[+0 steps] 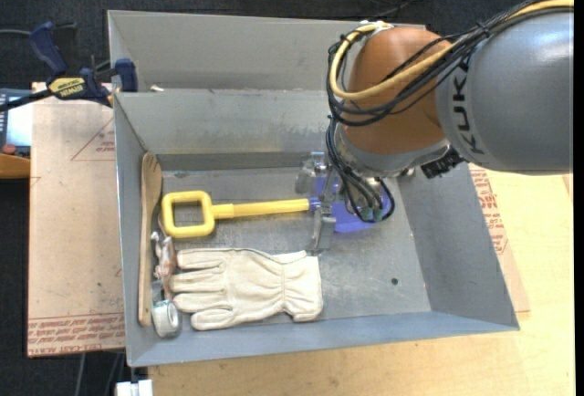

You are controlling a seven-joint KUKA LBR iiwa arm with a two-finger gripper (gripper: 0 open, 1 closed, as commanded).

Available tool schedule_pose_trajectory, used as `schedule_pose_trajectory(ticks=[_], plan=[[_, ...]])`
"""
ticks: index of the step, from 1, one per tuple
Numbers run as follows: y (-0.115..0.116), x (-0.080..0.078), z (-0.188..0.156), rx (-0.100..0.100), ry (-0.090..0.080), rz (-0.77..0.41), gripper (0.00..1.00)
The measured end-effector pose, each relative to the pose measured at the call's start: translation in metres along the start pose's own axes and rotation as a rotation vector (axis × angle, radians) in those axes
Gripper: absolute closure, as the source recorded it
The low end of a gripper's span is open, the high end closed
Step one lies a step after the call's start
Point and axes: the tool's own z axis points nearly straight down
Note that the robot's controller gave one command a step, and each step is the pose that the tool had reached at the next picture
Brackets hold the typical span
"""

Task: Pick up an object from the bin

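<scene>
In the camera view, the only writing you can read is black lettering beginning "KUK" on the grey arm (511,102), just right of its orange cover (397,93).

The tool (318,207) hangs low over the middle of the bin (228,125), at the right end of a yellow handle (260,208). That handle lies flat and runs left to a square loop grip. Just right of the tool a purple-blue piece (351,219) shows beneath the wrist. You cannot tell whether the tool is released or clenched, nor whether it touches the handle.

For room, the bin floor to the right of and in front of the tool is bare up to the sloping right wall, and the back of the floor is bare too. The left side is crowded. A cream work glove (251,286) lies flat just in front of the handle, its cuff near the tool. A wooden stick (148,239) lies along the left wall, and a small silver roll (166,319) sits in the front left corner beside the glove's fingertips.
</scene>
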Motion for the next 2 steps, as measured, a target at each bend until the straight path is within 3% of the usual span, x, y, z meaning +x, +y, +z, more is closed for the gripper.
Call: schedule_pose_trajectory(ticks=[1, 2], plan=[[0.006, 0.038, 0.080, 0.002, 0.005, -0.145, 0.00], [-0.082, -0.025, 0.045, 0.004, -0.017, -0.136, 0.00]])
